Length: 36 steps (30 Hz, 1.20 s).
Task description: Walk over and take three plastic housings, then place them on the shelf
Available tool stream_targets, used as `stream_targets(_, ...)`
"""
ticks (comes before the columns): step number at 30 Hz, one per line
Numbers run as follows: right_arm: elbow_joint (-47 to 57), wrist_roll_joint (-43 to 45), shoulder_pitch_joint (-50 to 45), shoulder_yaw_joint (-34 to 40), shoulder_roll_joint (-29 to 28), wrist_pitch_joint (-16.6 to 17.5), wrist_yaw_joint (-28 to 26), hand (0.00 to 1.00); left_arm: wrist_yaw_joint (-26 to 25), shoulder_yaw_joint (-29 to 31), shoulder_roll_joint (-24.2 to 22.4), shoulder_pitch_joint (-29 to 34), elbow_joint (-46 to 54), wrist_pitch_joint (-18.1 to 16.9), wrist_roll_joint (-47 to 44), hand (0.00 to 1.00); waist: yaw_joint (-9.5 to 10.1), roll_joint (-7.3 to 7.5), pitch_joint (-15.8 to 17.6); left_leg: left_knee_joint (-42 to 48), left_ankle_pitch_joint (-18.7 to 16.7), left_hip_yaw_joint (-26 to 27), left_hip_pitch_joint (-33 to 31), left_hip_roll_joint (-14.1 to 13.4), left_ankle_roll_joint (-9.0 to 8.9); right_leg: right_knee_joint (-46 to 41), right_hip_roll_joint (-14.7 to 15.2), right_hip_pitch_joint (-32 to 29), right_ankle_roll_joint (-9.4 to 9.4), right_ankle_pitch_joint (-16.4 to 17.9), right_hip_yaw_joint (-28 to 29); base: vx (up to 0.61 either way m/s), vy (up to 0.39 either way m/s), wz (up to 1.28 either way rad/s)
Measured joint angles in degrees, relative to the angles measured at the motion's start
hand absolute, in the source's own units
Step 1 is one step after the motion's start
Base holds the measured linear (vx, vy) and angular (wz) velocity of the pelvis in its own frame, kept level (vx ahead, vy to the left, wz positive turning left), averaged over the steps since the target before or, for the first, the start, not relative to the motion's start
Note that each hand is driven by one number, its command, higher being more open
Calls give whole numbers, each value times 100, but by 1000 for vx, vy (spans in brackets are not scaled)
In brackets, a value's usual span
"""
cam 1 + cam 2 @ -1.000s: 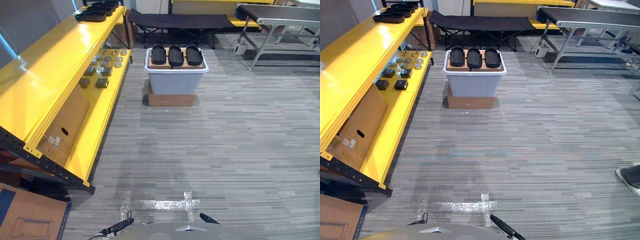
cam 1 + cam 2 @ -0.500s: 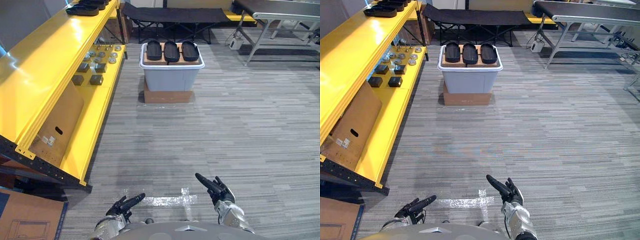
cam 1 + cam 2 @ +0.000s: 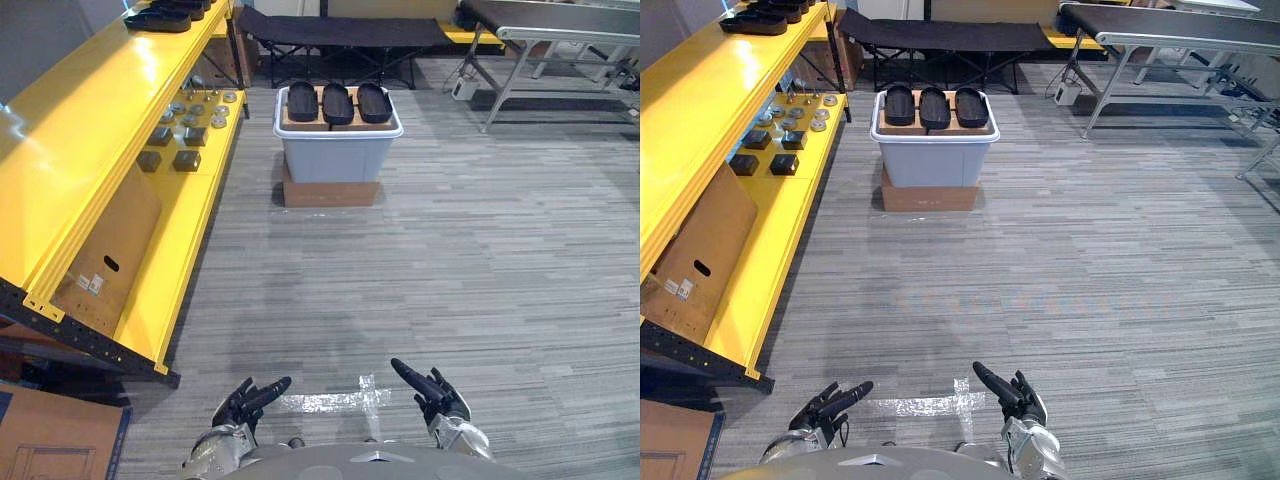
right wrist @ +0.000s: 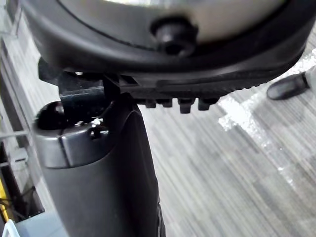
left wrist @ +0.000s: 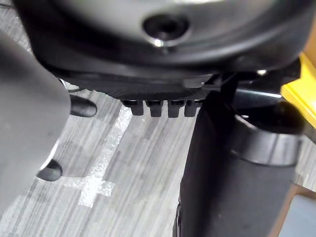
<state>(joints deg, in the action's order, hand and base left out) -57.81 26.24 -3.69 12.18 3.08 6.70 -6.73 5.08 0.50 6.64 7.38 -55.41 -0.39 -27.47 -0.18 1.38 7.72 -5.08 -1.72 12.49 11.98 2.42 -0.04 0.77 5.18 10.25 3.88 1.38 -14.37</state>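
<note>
Grey carpet floor point(image 3: 450, 260) stretches ahead, with a tape mark point(image 3: 330, 402) between the hands. Both have come up into view within the last second: left hand point(image 3: 245, 402) and right hand point(image 3: 430, 385), fingers straight and apart, holding nothing. The three housings point(image 3: 337, 102) lie side by side on a bin point(image 3: 338, 155) well ahead of both hands, untouched. A yellow shelf point(image 3: 90, 130) runs along the left hand's side. The raised arms suggest the walk is only starting, so the whole task remains.
</note>
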Motion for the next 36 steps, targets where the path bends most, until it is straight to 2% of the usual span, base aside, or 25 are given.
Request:
stream_targets(2,7,-2,3,59,-28,2,11,100,9,-1,4,10,3,-74,6,100,14,45,27,13,-44,55,7,8,20,-121,25,-65,48,40,28,-69,39,-8)
stream_targets(3,29,0,-2,77,-75,35,99,100,41,-20,40,14,88,-95,36,100,3,121,77,310,-275,264,-79,-11,205,-731,177,-334,385,310,27,-61,67,-3)
stream_targets(4,33,-1,-9,80,-73,44,128,100,34,-17,47,14,156,-97,80,100,-8,141,126,494,-394,368,-135,-55,233,-1095,240,-473,483,384,7,-71,90,-23)
stream_targets(5,52,0,-11,63,-62,50,190,100,-54,-4,16,8,220,-122,135,100,80,90,180,919,-660,547,-276,-188,307,-2374,415,-1104,445,386,-191,-98,120,-38)
stream_targets(7,127,-3,-27,-35,-103,54,214,100,-165,-16,23,5,316,-142,147,100,97,66,336,1233,-866,646,-248,-265,402,-3288,684,-1538,184,524,-608,-67,133,-34)
stream_targets(9,277,-10,-146,-240,-124,113,206,100,-255,-83,105,-40,506,-160,159,100,88,219,444,1455,-1046,649,-249,-332,363,-3012,647,-1777,164,540,-743,42,118,-12)
stream_targets(14,372,-47,-421,-279,-128,134,198,100,-257,-503,135,-325,721,-10,140,100,-2,234,504,1484,-1175,584,-148,-329,224,-1585,255,-1983,372,310,-616,199,82,5)
stream_targets(16,359,-108,-472,-210,-99,139,167,100,-235,-638,105,-409,785,82,115,100,-37,241,497,1492,-1484,517,101,-168,81,-1409,180,-2046,-36,90,-442,302,24,10)
stream_targets(17,355,-108,-474,-197,-98,139,159,100,-231,-658,105,-417,786,85,115,100,-42,239,496,1512,-1540,503,124,-161,63,-1461,173,-2046,-91,103,-420,318,-29,28)
stream_targets(18,350,-107,-480,-154,-80,135,117,100,-216,-669,74,-416,794,97,107,100,-102,176,457,1676,-1787,463,135,-202,-107,-1771,150,-2087,-315,222,-459,312,-85,26)
stream_targets(19,343,-110,-495,-167,77,106,54,100,-243,-657,-77,-375,760,174,47,100,-99,-78,314,1913,-2033,554,118,-418,-358,-1910,-101,-2050,-473,333,-618,426,-99,16)
stream_targets(20,332,-125,-483,-220,168,95,30,100,-251,-626,-116,-299,759,201,-8,100,-62,-176,214,2342,-2108,617,26,-587,-496,-1800,-217,-1963,-537,382,-660,492,-94,14)
stream_targets(21,268,-147,-436,-237,289,105,-9,100,-250,-550,-101,-293,758,207,-83,100,-132,-305,245,4083,-2064,819,-739,-1053,-466,-1478,-359,-1700,-675,176,-694,585,-87,21)
stream_targets(22,183,-198,-346,-242,394,100,-17,100,-282,-454,-169,-266,757,267,-155,100,-127,-502,328,5657,-1511,834,-1363,-1575,-358,-1086,-570,-1309,-756,109,-711,569,-87,29)
stream_targets(23,167,-252,-318,-231,425,97,-17,100,-288,-357,-210,-260,813,268,-184,100,-79,-535,381,6159,-1210,714,-1610,-1705,-288,-983,-614,-1145,-809,30,-705,448,-69,14)
stream_targets(24,73,-306,-303,-203,473,93,-16,100,-307,-134,-273,-279,845,252,-222,100,14,-577,411,6305,-1421,392,-1879,-1625,-387,-971,-620,-898,-886,10,-634,400,-32,-5)
stream_targets(25,-1,-318,-260,-204,496,93,-19,100,-321,-29,-302,-280,832,250,-237,100,52,-578,425,6119,-1518,224,-1945,-1519,-437,-955,-604,-765,-905,23,-599,502,-6,-39)
stream_targets(28,0,-335,70,-205,441,158,-13,100,-307,242,-404,-167,855,44,-275,100,284,-431,513,3858,-1533,-110,-2120,-856,-407,-675,-323,-266,-912,96,-155,486,54,-77)
stream_targets(29,66,-333,161,-203,423,184,-9,100,-278,286,-427,-166,892,-33,-268,100,317,-385,536,2721,-1139,-357,-2273,-678,-423,-564,-224,-179,-788,162,-41,364,99,-51)
stream_targets(30,135,-331,223,-205,421,230,-1,100,-213,315,-436,-166,885,-89,-262,100,316,-426,547,1860,-535,-600,-2384,-691,-450,-477,-208,-34,-535,313,9,372,122,-39)
stream_targets(31,133,-330,227,-206,427,250,10,100,-189,349,-455,-169,864,-98,-259,100,313,-468,570,1718,-141,-642,-2382,-731,-495,-459,-229,92,-452,389,23,417,183,-14)
stream_targets(32,129,-331,189,-232,416,249,37,100,-163,378,-453,-145,807,-92,-175,100,322,-456,562,1670,490,-659,-2224,-728,-391,-487,-192,315,-302,604,60,459,235,7)
stream_targets(33,112,-330,174,-299,331,248,61,100,-123,378,-347,-166,783,-98,-101,100,318,-272,564,1766,323,-594,-2142,-513,-22,-614,20,449,-208,826,62,467,232,13)
stream_targets(34,113,-331,175,-347,319,255,44,100,-101,378,-283,-176,767,-105,-77,100,313,-175,549,1880,190,-575,-2161,-440,36,-701,114,419,-183,887,46,460,192,11)
stream_targets(36,109,-336,157,-371,339,263,0,100,-84,376,-168,-258,584,-76,89,100,349,-76,584,2199,-189,-508,-2178,-283,379,-1487,363,145,-52,995,93,455,186,-7)
